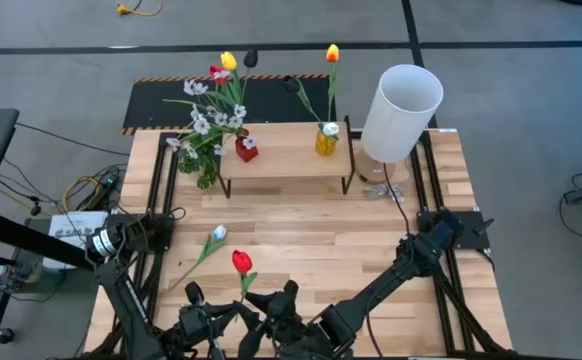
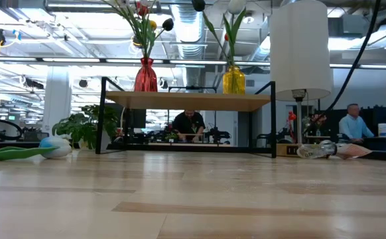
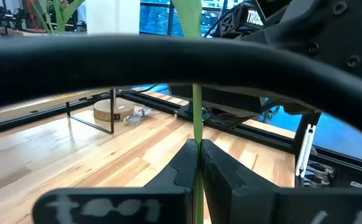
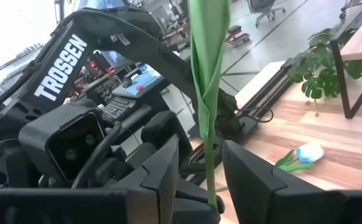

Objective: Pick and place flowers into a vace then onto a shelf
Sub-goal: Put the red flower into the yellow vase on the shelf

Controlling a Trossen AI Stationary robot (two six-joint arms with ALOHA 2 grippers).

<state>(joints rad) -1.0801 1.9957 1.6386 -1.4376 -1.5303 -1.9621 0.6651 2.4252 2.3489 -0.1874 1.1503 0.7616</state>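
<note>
Open-plan lab: desks, exposed ceiling ducts (image 2: pixel 193 26)

One camera stares straight down over the bench (image 1: pixel 301 240); another sits at benchtop level facing the shelf (image 2: pixel 186 101), which both see; wrist cameras peer close.

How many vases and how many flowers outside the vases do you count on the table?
Vases: 2, the red vase and the yellow vase
Flowers outside vases: 2, the red tulip and the pale tulip
Total: 4

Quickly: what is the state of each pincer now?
Left pincer: closed on the red tulip stem.
Right pincer: open around the same stem.
</note>
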